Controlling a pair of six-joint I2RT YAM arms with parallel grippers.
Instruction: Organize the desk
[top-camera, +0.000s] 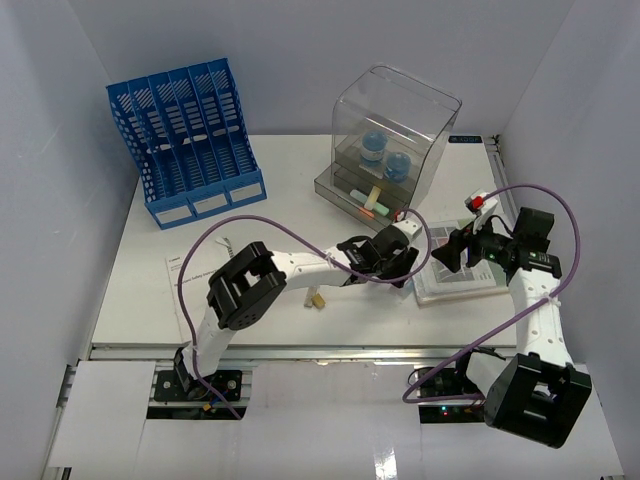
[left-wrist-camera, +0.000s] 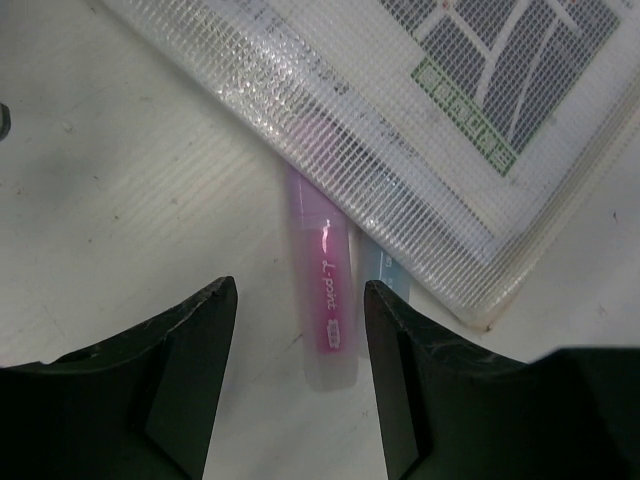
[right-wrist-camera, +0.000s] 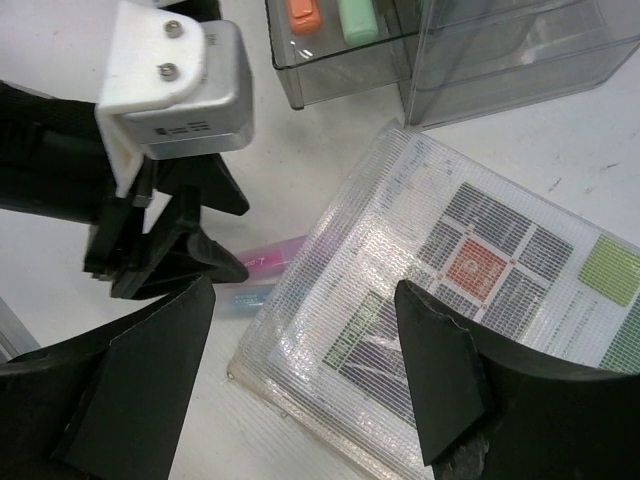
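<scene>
Under both arms, across the whole working area: the desk (top-camera: 290, 215), white, flat and hard. Judged rigid and fixed, not a thing to lift. Its smooth top probably lets small items slide or roll, so the gripping falls to the clutter on it.

Item nearest to hand: pink highlighter (left-wrist-camera: 325, 300), lying flat on the desk right of centre, far end tucked under the mesh pouch (left-wrist-camera: 430, 150). Likely light, stiff, glossy plastic, somewhat slippery. Best taken across the barrel at the exposed near end, then drawn out from under the pouch. Pale blue pen (left-wrist-camera: 385, 272) lies just beside it, more deeply covered, and could get pinched along with it.

Left gripper (left-wrist-camera: 300, 290): fingers apart, one on either side of the highlighter, with a gap showing on one side.

Right gripper (right-wrist-camera: 305, 290): fingers wide apart above the pouch's near corner, holding nothing.

Pouch: translucent and soft-looking, with printed sheets inside. Its edge over both pens is the main obstruction, and the two grippers crowd each other there.

Further out:
- clear drawer box (top-camera: 390, 140) behind, with an orange item (right-wrist-camera: 303, 12) and a green item (right-wrist-camera: 357, 18) in its open tray
- blue file rack (top-camera: 190, 140) at far left
- loose printed sheet (top-camera: 180, 272) under the left arm
- small beige piece (top-camera: 318, 299) near the front edge
</scene>
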